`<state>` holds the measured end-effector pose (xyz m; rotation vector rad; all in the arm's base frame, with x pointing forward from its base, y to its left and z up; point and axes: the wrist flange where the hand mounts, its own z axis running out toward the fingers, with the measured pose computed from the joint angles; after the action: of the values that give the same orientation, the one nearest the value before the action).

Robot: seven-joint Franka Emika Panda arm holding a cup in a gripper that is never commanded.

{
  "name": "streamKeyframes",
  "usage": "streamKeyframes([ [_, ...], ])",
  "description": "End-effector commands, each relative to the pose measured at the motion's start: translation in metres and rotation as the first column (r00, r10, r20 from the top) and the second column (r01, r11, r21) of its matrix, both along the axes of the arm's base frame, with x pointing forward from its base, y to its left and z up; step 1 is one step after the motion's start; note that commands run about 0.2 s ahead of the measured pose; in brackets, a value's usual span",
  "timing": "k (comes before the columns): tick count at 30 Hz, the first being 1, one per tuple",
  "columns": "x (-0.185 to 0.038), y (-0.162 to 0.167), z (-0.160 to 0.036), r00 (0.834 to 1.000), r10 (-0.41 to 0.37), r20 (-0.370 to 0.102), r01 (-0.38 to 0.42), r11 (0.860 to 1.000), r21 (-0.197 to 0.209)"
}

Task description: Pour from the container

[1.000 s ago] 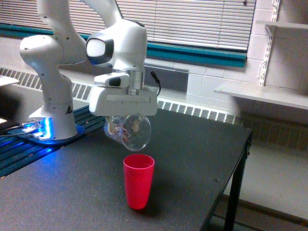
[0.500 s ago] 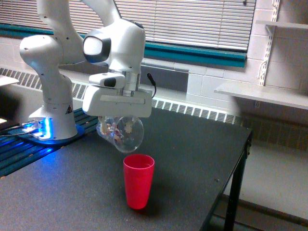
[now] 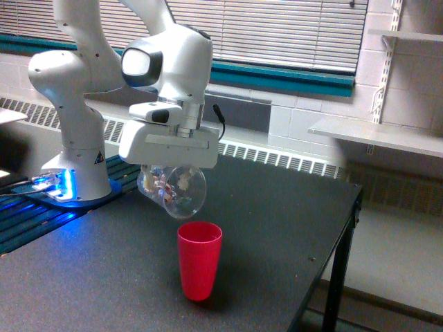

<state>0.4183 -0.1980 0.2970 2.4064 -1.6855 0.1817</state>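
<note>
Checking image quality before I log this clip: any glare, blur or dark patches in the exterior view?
Exterior view: slightly soft overall; blue light glows at the arm base; the clear mug under the claw is hard to read, its contents indistinct; the red cup is evenly lit; the black table shows little shadow detail.

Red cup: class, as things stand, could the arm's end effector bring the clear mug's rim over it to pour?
Probably yes. The end effector holds the clear mug tilted just above the red cup, with nothing between them.

The red cup (image 3: 199, 259) stands alone on the tabletop (image 3: 277, 228); bare surface lies open from its 12 to 6 o'clock, the robot base (image 3: 73, 162) blocking 10 o'clock.
</note>
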Motion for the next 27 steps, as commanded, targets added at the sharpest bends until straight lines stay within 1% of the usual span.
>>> streamKeyframes([
  [1, 0.0029, 0.0006, 0.0006, 0.999, 0.03, -0.03, -0.03, 1.0, 0.001],
  [9, 0.0056, 0.0019, -0.0008, 0.998, 0.048, -0.043, -0.048, 0.999, 0.005],
  [14, 0.0053, 0.0022, -0.0035, 0.996, 0.059, -0.062, -0.059, 0.998, 0.004],
  [16, 0.0045, 0.0032, -0.0047, 0.995, 0.068, -0.074, -0.068, 0.998, 0.01],
  [22, 0.006, 0.006, -0.0033, 0.993, 0.079, -0.084, -0.077, 0.997, 0.022],
  [27, 0.0091, 0.0034, -0.0026, 0.992, 0.084, -0.097, -0.083, 0.996, 0.02],
])
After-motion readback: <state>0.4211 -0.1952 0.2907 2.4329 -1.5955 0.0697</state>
